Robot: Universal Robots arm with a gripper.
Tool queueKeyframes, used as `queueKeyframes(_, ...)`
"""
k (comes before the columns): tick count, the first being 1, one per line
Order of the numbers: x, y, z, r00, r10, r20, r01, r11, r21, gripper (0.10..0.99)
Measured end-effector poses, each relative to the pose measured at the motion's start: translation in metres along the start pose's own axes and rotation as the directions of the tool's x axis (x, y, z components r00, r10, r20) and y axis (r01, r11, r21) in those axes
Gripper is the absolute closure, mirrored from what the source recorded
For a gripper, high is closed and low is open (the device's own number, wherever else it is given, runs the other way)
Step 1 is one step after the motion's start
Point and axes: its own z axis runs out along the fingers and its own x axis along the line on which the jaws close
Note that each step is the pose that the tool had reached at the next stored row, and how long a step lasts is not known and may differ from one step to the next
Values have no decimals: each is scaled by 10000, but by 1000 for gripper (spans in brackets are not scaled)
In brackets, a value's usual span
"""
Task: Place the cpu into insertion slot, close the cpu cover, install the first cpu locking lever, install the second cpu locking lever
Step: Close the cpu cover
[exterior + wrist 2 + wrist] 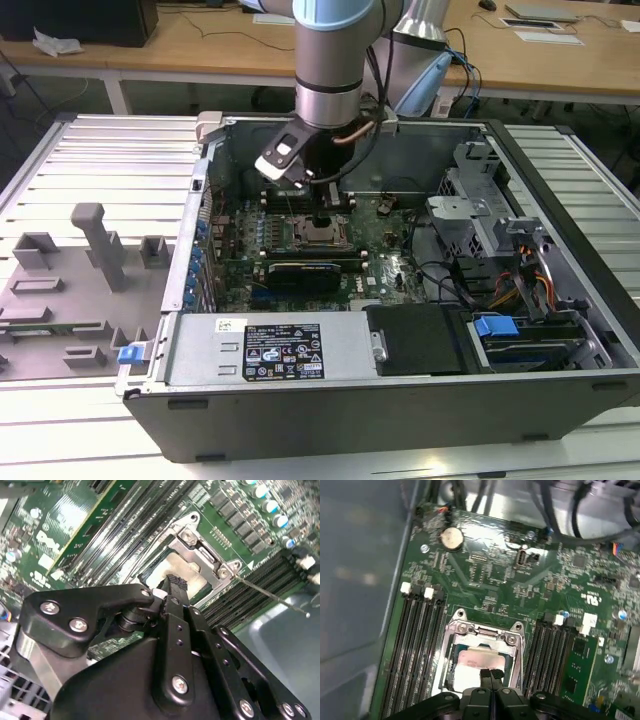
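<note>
The cpu [472,664], a pale silvery square, lies in the insertion slot [444,666] on the green board. The cpu cover [482,632], a silver frame, appears to lie flat around it, with the chip showing through its window. My gripper [490,676] is shut with nothing between its fingertips, which sit on or just above the edge of the chip. In the second wrist view the fingertips [173,584] sit over the pale cpu [170,567], and a thin locking lever rod [270,596] sticks out from a corner of the slot. The exterior view shows the gripper [322,224] over the slot [310,238].
Black memory slots [417,645] flank the socket on both sides. A green card [580,672] stands beside them. The open computer case [330,405] walls in the board, with cables and drive bays [500,270] at the exterior view's right. A grey fixture tray [70,290] lies at its left.
</note>
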Motion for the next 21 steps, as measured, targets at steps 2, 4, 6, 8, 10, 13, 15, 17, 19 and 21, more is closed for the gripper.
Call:
queueKeyframes(2,0,0,1,9950,-998,58,998,9950,1,980)
queueKeyframes(4,0,0,2,9836,-1798,96,1798,9837,1,980)
queueKeyframes(6,0,0,3,9766,-2146,99,2146,9767,-3,980)
queueKeyframes(8,1,0,4,9619,-2732,96,2732,9619,-17,980)
queueKeyframes(10,0,0,5,9491,-3149,98,3149,9491,-24,980)
queueKeyframes(13,0,0,7,9063,-4224,109,4225,9064,-39,980)
queueKeyframes(15,0,0,8,8881,-4595,115,4596,8881,-43,980)
queueKeyframes(17,0,0,9,8625,-5059,124,5059,8626,-47,980)
queueKeyframes(19,0,0,10,8337,-5521,135,5522,8337,-47,980)
queueKeyframes(21,0,0,11,8110,-5849,145,5850,8110,-47,980)
